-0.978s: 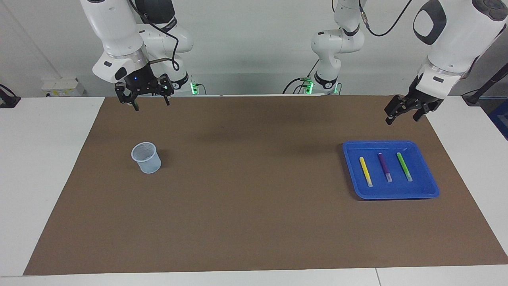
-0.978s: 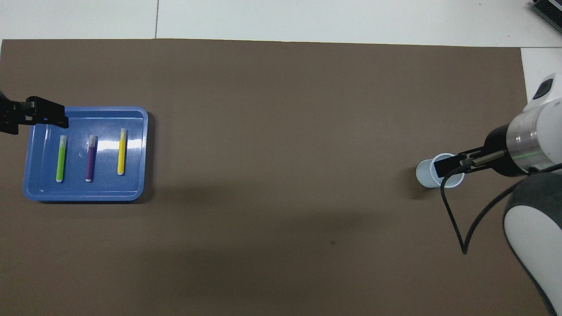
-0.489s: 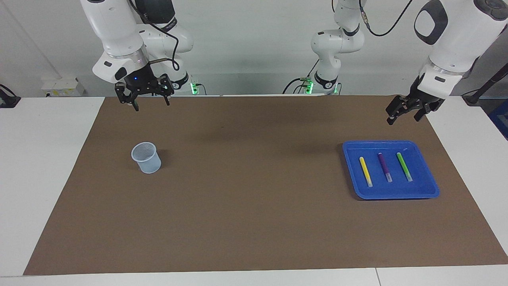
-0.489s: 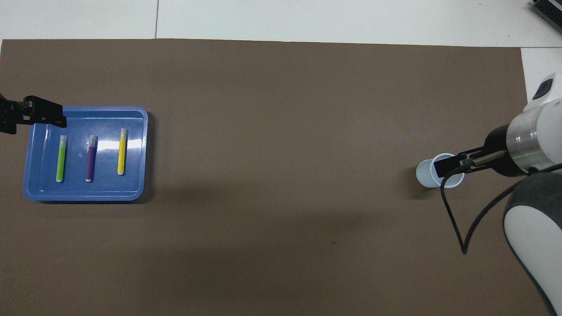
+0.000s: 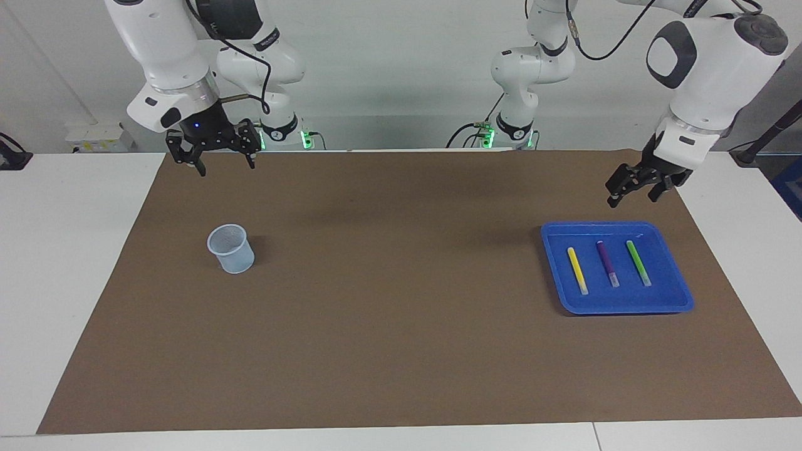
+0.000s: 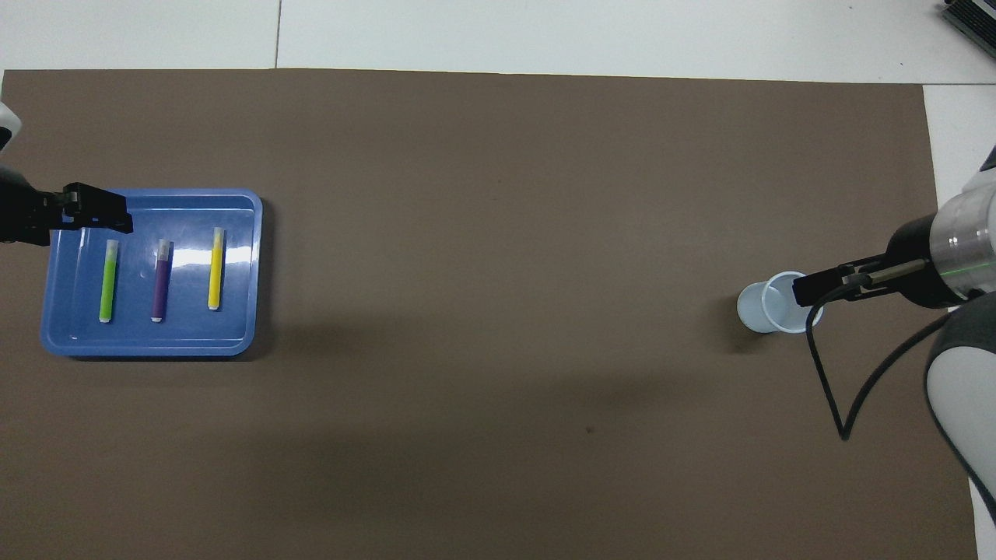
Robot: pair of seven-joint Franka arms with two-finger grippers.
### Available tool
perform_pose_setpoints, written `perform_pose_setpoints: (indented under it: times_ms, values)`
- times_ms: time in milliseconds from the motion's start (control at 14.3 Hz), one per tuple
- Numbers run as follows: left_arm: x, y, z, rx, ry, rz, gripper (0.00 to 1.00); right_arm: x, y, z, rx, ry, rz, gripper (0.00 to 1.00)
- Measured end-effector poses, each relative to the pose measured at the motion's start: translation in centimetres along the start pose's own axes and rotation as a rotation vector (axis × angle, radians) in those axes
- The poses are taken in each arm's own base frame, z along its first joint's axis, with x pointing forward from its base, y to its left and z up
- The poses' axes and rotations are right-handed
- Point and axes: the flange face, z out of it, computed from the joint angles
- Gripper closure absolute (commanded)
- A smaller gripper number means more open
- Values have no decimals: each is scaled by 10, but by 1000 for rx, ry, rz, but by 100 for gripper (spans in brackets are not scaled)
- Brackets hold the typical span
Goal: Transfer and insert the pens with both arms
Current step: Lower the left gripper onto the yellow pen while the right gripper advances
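Observation:
Three pens lie side by side in a blue tray (image 5: 617, 308) (image 6: 148, 346) toward the left arm's end of the table: yellow (image 5: 577, 270) (image 6: 215, 268), purple (image 5: 607, 264) (image 6: 160, 280) and light green (image 5: 638, 263) (image 6: 108, 281). My left gripper (image 5: 631, 195) (image 6: 105, 219) hangs open and empty in the air over the tray's edge on the green pen's side, well clear of the pens. Toward the right arm's end stands a pale translucent cup (image 5: 231, 248) (image 6: 759, 309). High over the mat beside the cup, my right gripper (image 5: 227, 168) (image 6: 809, 289) is open and empty.
A brown mat (image 5: 401, 326) covers most of the white table (image 5: 75, 250). Two green-lit white arm bases (image 5: 514, 128) (image 5: 285, 131) stand at the robots' edge. A black cable (image 6: 825, 389) loops from the right wrist.
The right gripper has drifted a little toward its own end of the table. The left gripper has dipped slightly toward the tray. Pens, tray and cup have not moved.

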Motion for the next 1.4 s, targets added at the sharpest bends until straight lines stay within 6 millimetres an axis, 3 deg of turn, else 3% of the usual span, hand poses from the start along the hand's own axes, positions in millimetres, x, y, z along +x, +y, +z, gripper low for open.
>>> perform_pose_setpoints:
  times_ms: [559, 908, 1397]
  values:
    - [-7, -4, 79, -2, 23, -8, 0, 1, -28, 4, 31, -5, -44, 0]
    - [-5, -5, 122, -2, 32, -9, 1, 1, -29, 6, 41, -9, -43, 0]
    - [6, -6, 166, -4, 38, -11, 3, 1, -18, 6, 37, -12, 5, 0]
